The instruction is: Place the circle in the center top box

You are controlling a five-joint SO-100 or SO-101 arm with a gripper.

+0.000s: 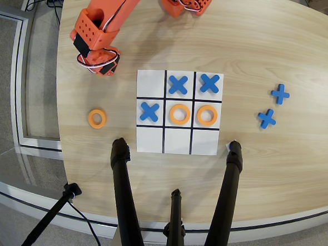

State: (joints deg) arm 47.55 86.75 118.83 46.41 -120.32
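One orange circle (97,118) lies flat on the table left of the white nine-cell board (149,146). Two more circles (179,114) (207,115) lie in the board's middle and right cells of the middle row. Blue crosses fill the top-middle, top-right and middle-left cells. The bottom row's middle cell (178,141), on the side away from the arm's base, is plain white. My orange gripper (98,62) points down over the table up and left of the board, beyond the loose circle. Its fingertips are hidden under the wrist, and I cannot tell whether it holds anything.
Two spare blue crosses (280,94) (266,118) lie on the table right of the board. The arm's base (182,1) stands at the far edge. Black tripod legs (123,193) (226,194) cross the near edge. The table's left edge is close to the gripper.
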